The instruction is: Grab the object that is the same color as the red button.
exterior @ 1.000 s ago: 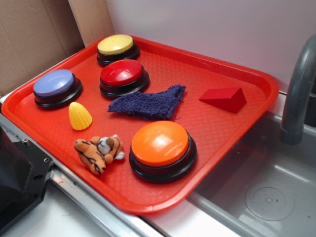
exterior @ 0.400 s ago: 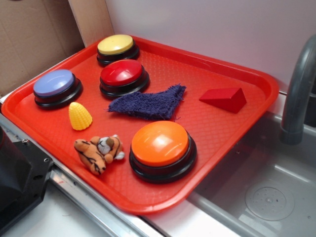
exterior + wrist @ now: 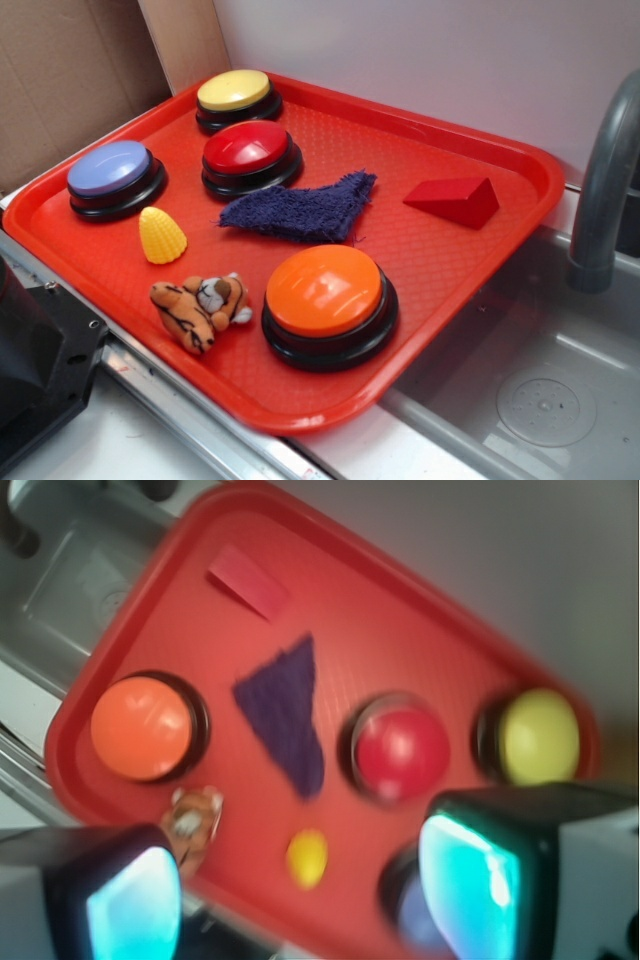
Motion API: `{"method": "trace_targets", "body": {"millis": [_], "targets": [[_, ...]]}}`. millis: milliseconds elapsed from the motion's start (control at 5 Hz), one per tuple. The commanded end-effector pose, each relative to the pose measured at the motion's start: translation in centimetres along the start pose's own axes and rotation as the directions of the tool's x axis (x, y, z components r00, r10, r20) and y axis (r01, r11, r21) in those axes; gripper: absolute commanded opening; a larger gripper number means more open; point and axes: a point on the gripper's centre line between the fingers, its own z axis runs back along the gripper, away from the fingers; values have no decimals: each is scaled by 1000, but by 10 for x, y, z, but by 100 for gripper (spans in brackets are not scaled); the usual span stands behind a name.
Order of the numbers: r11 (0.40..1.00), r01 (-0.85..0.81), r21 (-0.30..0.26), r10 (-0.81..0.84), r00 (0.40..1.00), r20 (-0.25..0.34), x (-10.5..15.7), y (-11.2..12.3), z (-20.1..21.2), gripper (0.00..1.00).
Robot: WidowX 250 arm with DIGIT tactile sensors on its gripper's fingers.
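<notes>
Your gripper (image 3: pixel 300 890) shows only in the wrist view, where its two grey fingers with teal-lit pads (image 3: pixel 470 880) fill the bottom corners. They stand wide apart with nothing between them, high above the near edge of the large red plastic tray (image 3: pixel 480 300). The picture is blurred, so fine detail is unreliable.

Directly beneath the gripper you have the small yellow ridged corn-shaped toy (image 3: pixel 162 236), the blue-domed button on a black base (image 3: pixel 112 175) partly hidden behind the right-hand finger, and the small striped plush tiger (image 3: pixel 200 305) by the left-hand finger. Farther out sit the round glossy dark-red dome button on a black base (image 3: pixel 250 152), the yellow-domed button (image 3: pixel 237 95), the larger orange-domed button (image 3: pixel 327 300) and the dark purple triangular cloth (image 3: pixel 300 210).

The small dark-red wedge block (image 3: pixel 455 200) is your target by colour. It lies flat on the tray near the far corner, beyond the tip of the cloth and next to the sink (image 3: pixel 540 400) and grey faucet (image 3: pixel 600 200), well apart from the gripper and untouched. In the wrist view it appears at the upper left (image 3: pixel 248 580), long axis running diagonally down to the right. By my assessment, you must carry the gripper across the whole tray and rotate the fingers to close across the wedge's short width.
</notes>
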Motion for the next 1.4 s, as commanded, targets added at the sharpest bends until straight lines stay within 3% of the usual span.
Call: {"method": "trace_targets", "body": {"millis": [0, 200, 400, 600, 1000, 1200], "targets": [[845, 529, 72, -524, 848, -77, 88, -22, -37, 100], [731, 681, 28, -673, 728, -131, 92, -34, -73, 100], [713, 701, -1, -691, 702, -174, 88, -34, -96, 100], [707, 705, -49, -701, 691, -177, 80, -30, -122, 100], [725, 689, -2, -678, 713, -181, 94, -31, -149, 100], [718, 696, -13, -690, 708, -154, 105, -30, -155, 100]]}}
